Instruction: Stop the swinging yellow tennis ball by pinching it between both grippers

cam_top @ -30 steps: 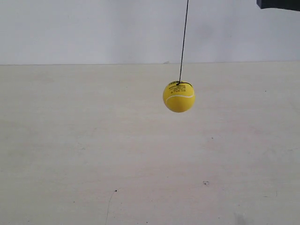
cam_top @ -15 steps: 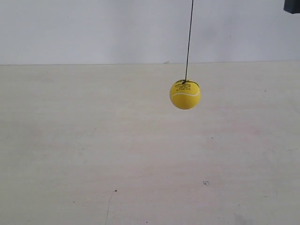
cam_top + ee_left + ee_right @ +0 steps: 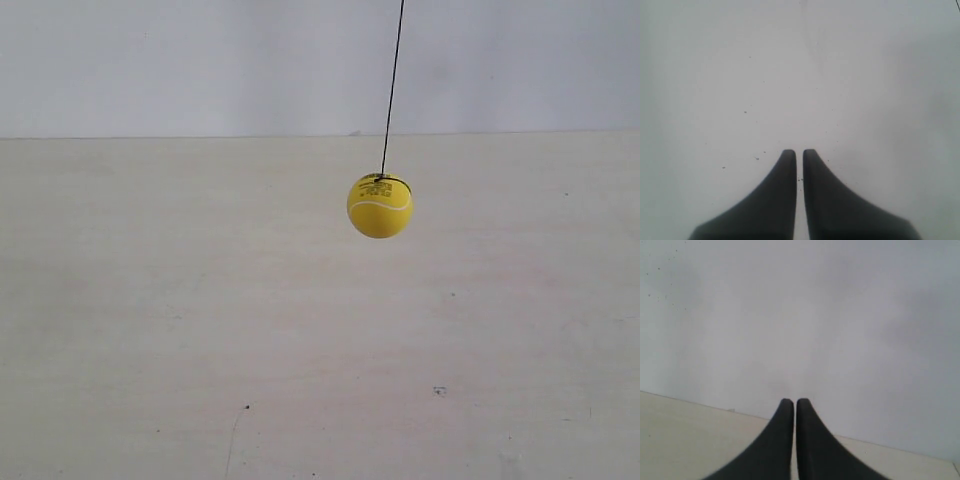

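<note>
The ball (image 3: 380,205) hangs in the air at about 2 o'clock from the centre of the exterior view, clear of the table (image 3: 200,330) and in front of its far part. Being round, it has no long axis of its own. Its black print sits at its 12 o'clock, right by the knot, and a faint white seam arcs across the upper front from about 9 to 3 o'clock.

The string (image 3: 392,90) supplies the only long line here. It runs from the ball's top toward the upper edge of the view and leans slightly, its high end toward 1 o'clock, so the ball lies a little toward 7 o'clock of where the string leaves the view.

Behind the string, at 12 o'clock from the ball, stands a plain pale wall (image 3: 200,60), which meets the table along a level line just above the ball. A small dark mark (image 3: 438,391) lies on the table at 5 o'clock from the ball, well apart from it.

In the left wrist view, the left gripper (image 3: 799,152) has its two black jaws drawn together with only a thin slit between them and nothing in it. Ahead is a pale, speckled surface; whether table or wall I cannot tell.

In the right wrist view, the right gripper (image 3: 795,401) has its jaws pressed close, tips all but touching, holding nothing. It faces the grey-white wall, with a band of beige table nearer the camera.
</note>
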Motion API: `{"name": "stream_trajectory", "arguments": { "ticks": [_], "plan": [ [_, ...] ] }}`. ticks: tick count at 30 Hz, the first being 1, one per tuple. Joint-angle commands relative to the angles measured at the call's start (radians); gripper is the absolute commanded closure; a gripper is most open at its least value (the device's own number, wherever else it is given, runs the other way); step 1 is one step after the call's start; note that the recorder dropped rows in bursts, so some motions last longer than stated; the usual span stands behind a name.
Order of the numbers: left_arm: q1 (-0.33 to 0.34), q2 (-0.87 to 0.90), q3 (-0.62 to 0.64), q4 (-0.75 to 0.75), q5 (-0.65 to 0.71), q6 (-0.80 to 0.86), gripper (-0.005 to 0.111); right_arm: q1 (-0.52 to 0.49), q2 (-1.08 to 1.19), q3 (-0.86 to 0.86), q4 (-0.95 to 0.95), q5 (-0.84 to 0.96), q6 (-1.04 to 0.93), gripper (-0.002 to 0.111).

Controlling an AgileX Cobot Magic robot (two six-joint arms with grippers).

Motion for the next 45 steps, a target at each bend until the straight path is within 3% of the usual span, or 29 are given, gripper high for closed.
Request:
{"name": "stream_trajectory", "arguments": {
  "ticks": [1, 15, 23, 34, 45],
  "plan": [
    [-0.004, -0.002, 0.007, -0.010, 0.007, -0.013, 0.102, -0.009, -0.105, 0.078, -0.006, -0.009, 0.011, 0.108],
    [-0.004, -0.002, 0.007, -0.010, 0.007, -0.013, 0.102, -0.009, -0.424, 0.379, 0.000, -0.097, 0.075, 0.108],
    [-0.004, -0.002, 0.007, -0.010, 0.007, -0.013, 0.102, -0.009, -0.492, 0.531, -0.002, -0.123, 0.087, 0.108],
    [-0.004, -0.002, 0.007, -0.010, 0.007, -0.013, 0.102, -0.009, -0.492, 0.560, -0.002, -0.079, 0.073, 0.108],
    [-0.004, -0.002, 0.007, -0.010, 0.009, -0.013, 0.102, -0.029, -0.661, 0.561, -0.002, -0.059, 0.069, 0.108]
  ]
}}
